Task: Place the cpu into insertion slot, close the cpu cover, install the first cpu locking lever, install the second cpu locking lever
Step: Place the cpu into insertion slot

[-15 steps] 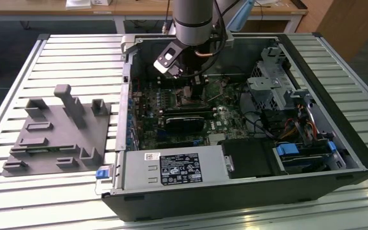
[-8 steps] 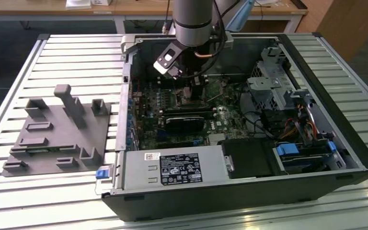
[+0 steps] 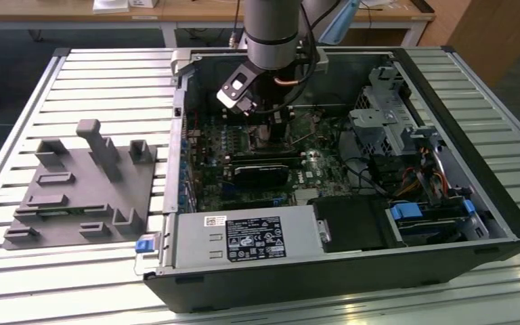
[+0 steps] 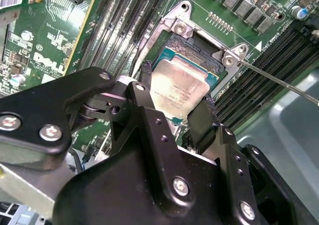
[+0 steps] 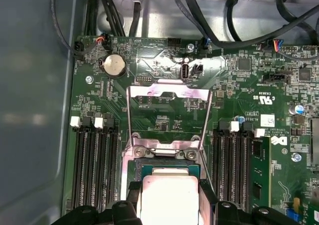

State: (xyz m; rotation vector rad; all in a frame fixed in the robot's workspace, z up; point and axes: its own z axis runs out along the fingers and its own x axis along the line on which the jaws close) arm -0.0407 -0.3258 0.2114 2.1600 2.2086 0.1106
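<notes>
In both wrist views the cpu (image 4: 180, 85) (image 5: 169, 192), a pale silvery square chip, sits between the two black fingers (image 4: 145, 83) of my gripper (image 4: 175, 99) (image 5: 170, 201). The fingers press on its opposite edges. The chip hangs level in or just above the insertion slot (image 4: 195, 47) (image 5: 164, 161); I cannot tell whether it is seated. The cpu cover (image 5: 169, 89), a thin metal frame, is swung open behind the slot. A thin locking lever (image 4: 279, 80) juts out beside the socket. In the exterior view the gripper (image 3: 269, 125) reaches down into the open computer case.
Long black memory slots (image 5: 94, 165) (image 5: 230, 165) flank the socket on both sides. Cables (image 5: 209, 16) hang over the far edge of the green board. In the exterior view a black graphics card (image 3: 262, 172), the power supply (image 3: 242, 238) and a grey fixture block (image 3: 79, 183) surround the work area.
</notes>
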